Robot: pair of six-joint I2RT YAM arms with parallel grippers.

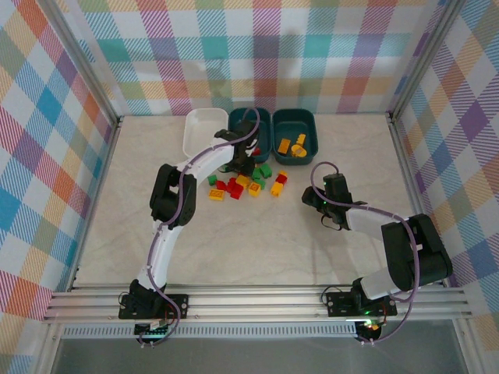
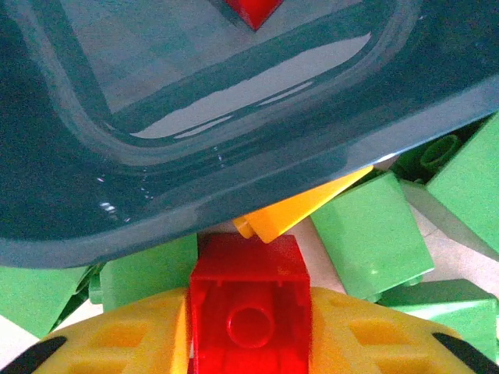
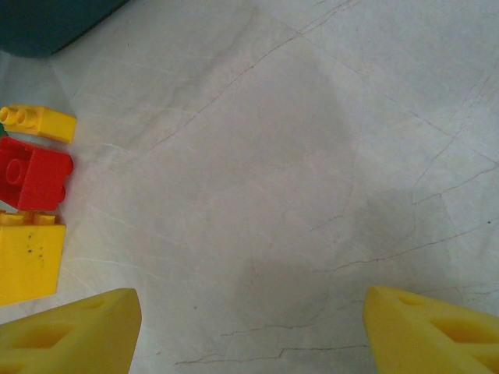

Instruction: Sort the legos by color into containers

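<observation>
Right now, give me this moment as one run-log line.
left jaws: closed on red lego beside teal tub | right jaws: open, empty, over table | loose legos: mixed colors on table

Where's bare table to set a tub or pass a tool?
Free: left of the white tub, between the brick pile and the arm bases, and under the open right tool. Crowded: the pile by the teal tubs, where the left tool grips a red brick.

Along far side of table [image 1: 140,234], side by side: left tub [image 1: 199,131], middle tub [image 1: 262,118], right tub [image 1: 292,121]. Just before middle and right tubs: heap of legos [image 1: 248,185]. In right tub: several legos [image 1: 285,145]. In middle tub: one lego [image 2: 251,9]. Left gripper [image 1: 238,164] at middle tub's near rim, brick [image 2: 248,312] between its fingers. Right gripper [image 3: 249,327] right of heap, over bare table.
</observation>
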